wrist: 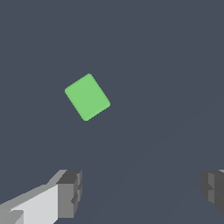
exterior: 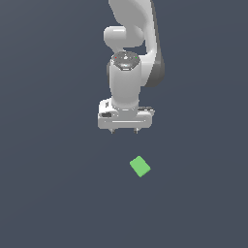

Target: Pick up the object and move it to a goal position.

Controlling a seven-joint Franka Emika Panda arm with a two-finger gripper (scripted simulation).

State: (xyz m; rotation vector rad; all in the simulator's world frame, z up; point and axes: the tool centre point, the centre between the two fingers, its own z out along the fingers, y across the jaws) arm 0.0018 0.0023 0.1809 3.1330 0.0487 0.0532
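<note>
The small bright green cube (exterior: 140,166) lies on the flat dark grey surface, turned at an angle. The white gripper (exterior: 124,131) hangs above the surface, up from the cube and a little toward the exterior view's left. Its jaws stand wide apart and hold nothing. In the wrist view the cube (wrist: 87,96) lies apart from the two grey fingertips (wrist: 70,192), outside the gap between them, and the gripper (wrist: 142,190) is open.
The white arm (exterior: 128,43) rises above the gripper to the top of the exterior view. The dark grey surface (exterior: 48,193) spreads around the cube with nothing else on it.
</note>
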